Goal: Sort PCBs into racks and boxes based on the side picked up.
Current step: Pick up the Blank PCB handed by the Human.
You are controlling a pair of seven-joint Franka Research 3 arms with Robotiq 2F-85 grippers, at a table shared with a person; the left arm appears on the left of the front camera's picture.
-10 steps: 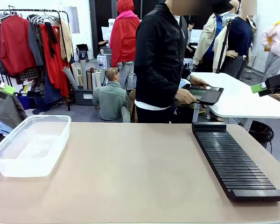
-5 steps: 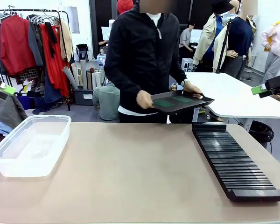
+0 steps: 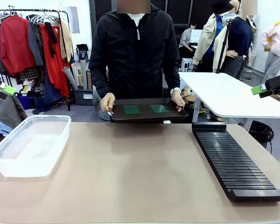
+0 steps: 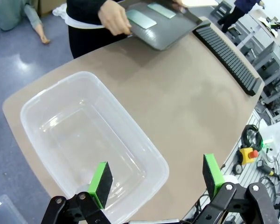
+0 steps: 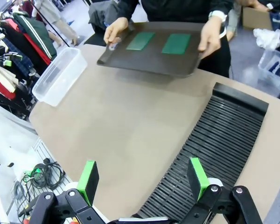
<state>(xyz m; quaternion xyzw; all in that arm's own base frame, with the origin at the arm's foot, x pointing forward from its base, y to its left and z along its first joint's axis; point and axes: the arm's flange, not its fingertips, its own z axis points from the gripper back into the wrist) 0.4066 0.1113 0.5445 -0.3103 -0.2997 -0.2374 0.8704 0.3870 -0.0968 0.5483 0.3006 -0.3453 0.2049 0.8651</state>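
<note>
Front view: a person in a black jacket stands at the far edge of the counter (image 3: 130, 177), holding a dark tray (image 3: 147, 117) level with 1 hand (image 3: 107, 101) at each short end. The tray hangs just over that far edge, with its shadow on the surface below. 2 green PCBs lie flat on it, apart from each other: 1 PCB (image 3: 131, 109) on the side toward the box, the other PCB (image 3: 158, 108) on the side toward the rack. The clear box (image 3: 18, 165) sits at the robot's left and the long black rack (image 3: 233, 161) at its right, well apart. The left gripper (image 3: 3, 88) and right gripper (image 3: 260, 88) show their green pads at the picture's edges, away from the counter.

Left wrist view: the left gripper (image 4: 157, 175) has its jaws spread wide with nothing between them, and it hangs above the near end of the box (image 4: 74, 135), which holds nothing. Farther off, the tray (image 4: 165, 37) carries both PCBs (image 4: 141, 19), with the rack (image 4: 226, 56) beyond.

Right wrist view: the right gripper (image 5: 143, 178) is likewise wide apart and holds nothing, above the near end of the rack (image 5: 210, 149), whose slots look unfilled. The person's hands (image 5: 210, 35) grip the tray (image 5: 149, 60), with the 2 PCBs (image 5: 176, 43) side by side on top.
</note>
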